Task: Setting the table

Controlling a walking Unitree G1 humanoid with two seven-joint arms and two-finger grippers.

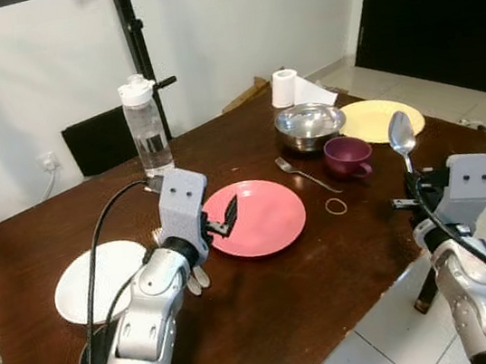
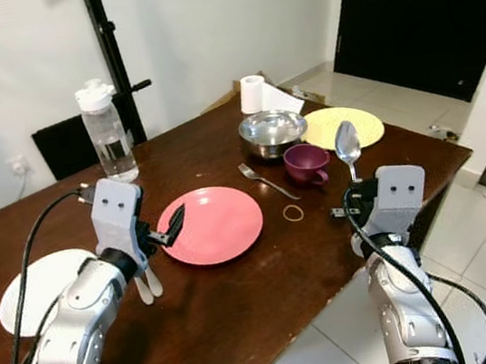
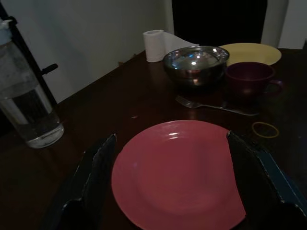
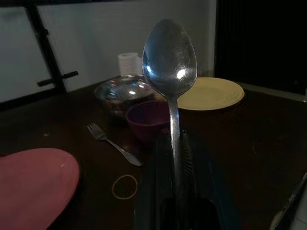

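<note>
— Dark wooden bench [image 1: 273, 324] first: what sits nearest?
— At its near right edge, the right end effector [image 1: 413, 182] is clamped on a spoon [image 1: 401, 135], bowl end up. The left end effector [image 1: 227, 219] has its fingers apart over the pink plate's [image 1: 262, 220] left rim.
— And farther back?
— A white plate [image 1: 102, 276] on the left; then a rubber band [image 1: 335, 207], fork [image 1: 306, 174], purple cup [image 1: 347, 156], steel bowl [image 1: 310, 125], yellow plate [image 1: 384, 118], water bottle [image 1: 146, 128] and paper roll [image 1: 285, 87].

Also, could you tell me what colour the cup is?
The cup is dark purple, clearest in the right eye view.
</note>
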